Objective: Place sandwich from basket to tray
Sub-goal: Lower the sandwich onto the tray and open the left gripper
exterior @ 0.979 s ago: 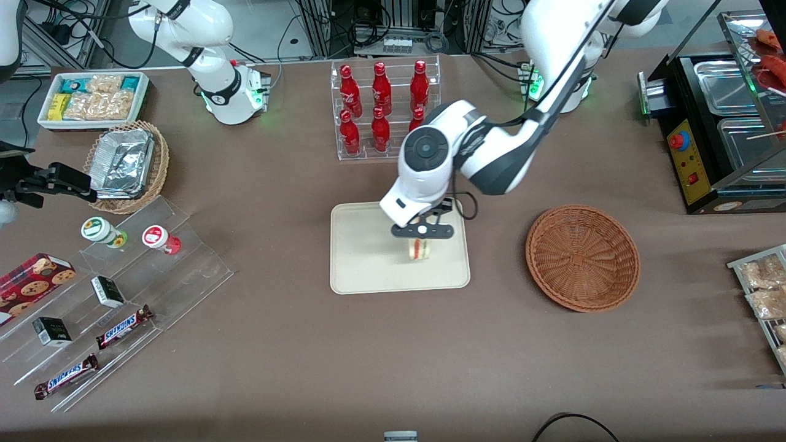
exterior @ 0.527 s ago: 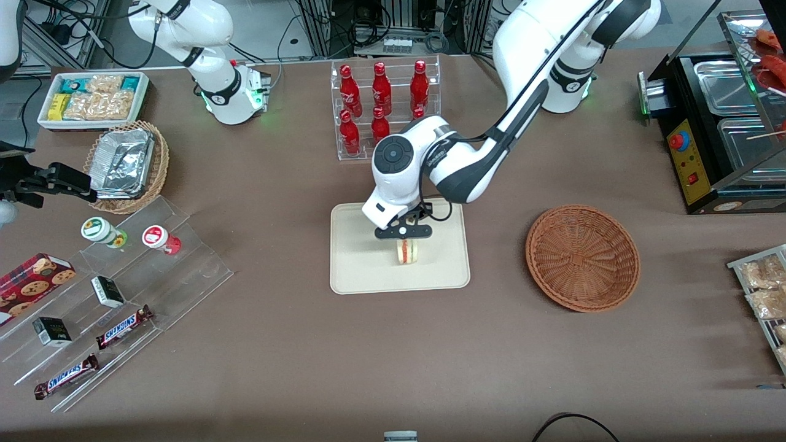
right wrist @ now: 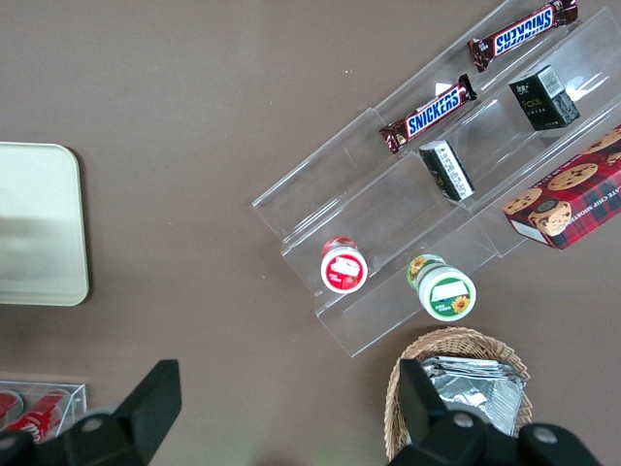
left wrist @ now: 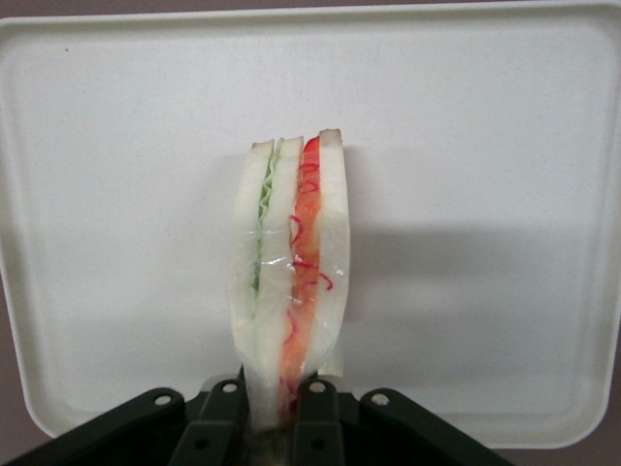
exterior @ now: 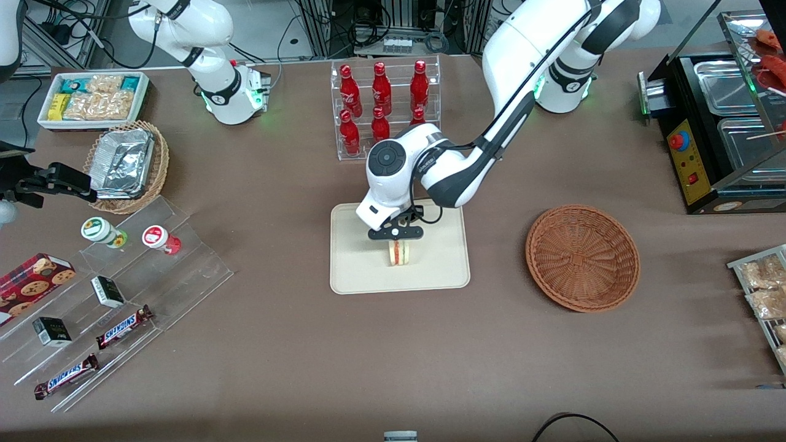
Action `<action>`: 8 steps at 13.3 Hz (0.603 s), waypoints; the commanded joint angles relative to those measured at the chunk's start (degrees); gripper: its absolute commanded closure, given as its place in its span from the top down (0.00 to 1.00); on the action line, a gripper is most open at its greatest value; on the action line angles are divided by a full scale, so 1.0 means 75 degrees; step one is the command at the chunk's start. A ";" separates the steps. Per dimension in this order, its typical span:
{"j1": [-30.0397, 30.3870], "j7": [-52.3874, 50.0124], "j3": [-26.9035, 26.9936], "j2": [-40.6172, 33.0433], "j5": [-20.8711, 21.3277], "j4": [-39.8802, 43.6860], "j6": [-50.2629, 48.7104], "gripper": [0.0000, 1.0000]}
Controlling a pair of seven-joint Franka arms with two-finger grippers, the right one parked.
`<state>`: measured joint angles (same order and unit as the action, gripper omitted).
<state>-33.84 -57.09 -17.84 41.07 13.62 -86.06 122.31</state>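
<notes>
over the tray [exterior: 362, 270], the gripper [exterior: 396, 234] had drifted from the basket-side [exterior: 582, 258] edge toward the middle and lower, clamped on the sandwich [exterior: 398, 252]; release looked close.

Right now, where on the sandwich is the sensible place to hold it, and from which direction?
Across its two flat bread faces, from above, as the gripper does over the tray. The sandwich is a thin wedge standing on edge, so the fingers pinch its narrow thickness without touching the filling stripe.
</notes>
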 commanded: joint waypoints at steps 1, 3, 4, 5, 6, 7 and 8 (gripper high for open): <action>-0.0140 -0.0310 0.0094 0.0300 0.0398 0.0236 0.0063 0.00; -0.0140 -0.0321 0.0094 0.0348 0.0446 0.0236 0.0074 0.00; -0.0140 -0.0321 0.0094 0.0359 0.0446 0.0236 0.0074 0.34; -0.0140 -0.0287 0.0094 0.0359 0.0446 0.0236 0.0074 0.94; -0.0140 -0.0251 0.0094 0.0336 0.0446 0.0248 0.0063 1.00; -0.0128 -0.0274 0.0094 0.0290 0.0423 0.0283 0.0051 1.00; -0.0117 -0.0298 0.0094 0.0208 0.0422 0.0283 0.0005 1.00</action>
<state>-33.93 -57.97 -17.77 42.97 15.77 -85.47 122.96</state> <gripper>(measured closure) 0.454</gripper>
